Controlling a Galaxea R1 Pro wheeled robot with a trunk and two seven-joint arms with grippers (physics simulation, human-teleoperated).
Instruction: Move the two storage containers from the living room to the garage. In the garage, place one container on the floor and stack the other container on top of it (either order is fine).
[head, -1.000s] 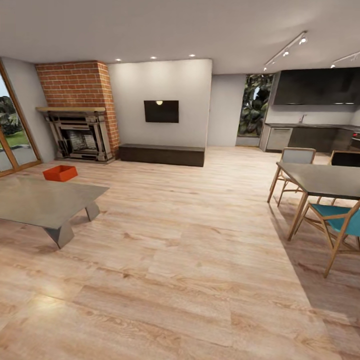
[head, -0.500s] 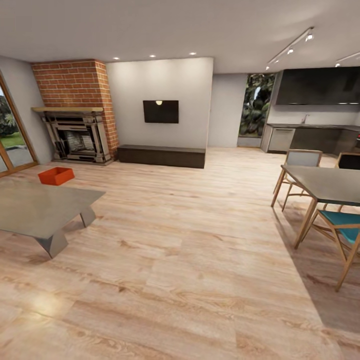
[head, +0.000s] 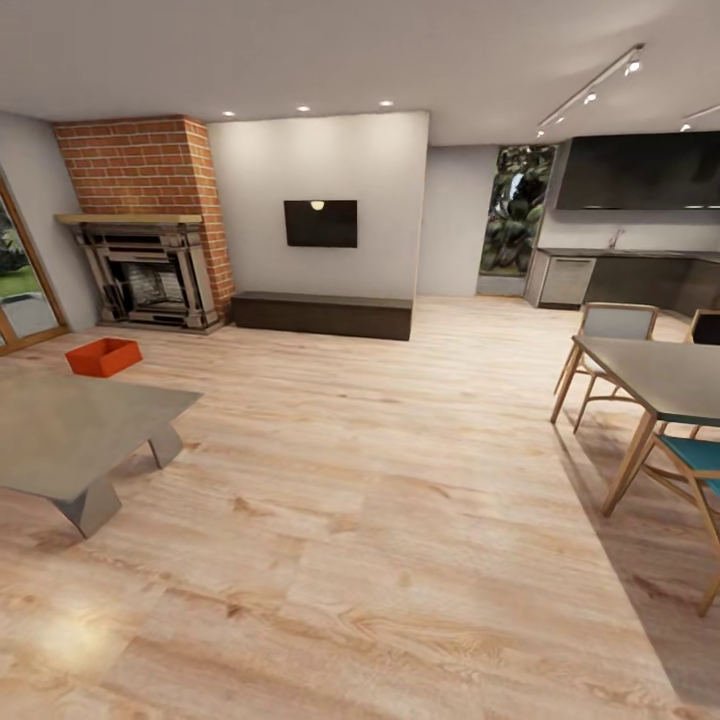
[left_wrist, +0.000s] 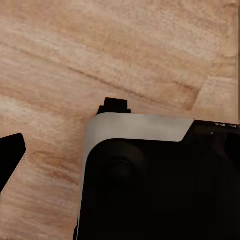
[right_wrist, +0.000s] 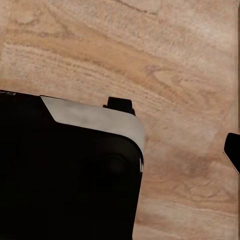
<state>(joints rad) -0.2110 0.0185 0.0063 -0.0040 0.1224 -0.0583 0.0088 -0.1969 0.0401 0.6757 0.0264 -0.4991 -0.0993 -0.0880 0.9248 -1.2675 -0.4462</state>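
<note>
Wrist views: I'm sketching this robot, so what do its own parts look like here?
Both wrist views show a glossy black housing with rounded corners, edged by a light grey band. A small black tab pokes out past the band, and faint white lettering marks the black shell, too small to read.

The head view looks forward and slightly down from standing height across the living room, facing the far wall with the television (head: 320, 222) at 12 o'clock, the brick fireplace (head: 145, 235) at 10 o'clock and the dining table (head: 665, 375) at 3 o'clock. Each wrist view points steeply down, close above the wood plank floor (left_wrist: 125, 55), with the robot's dark base (right_wrist: 65, 175) in the lower part of the picture. All three views share that plank floor
</note>
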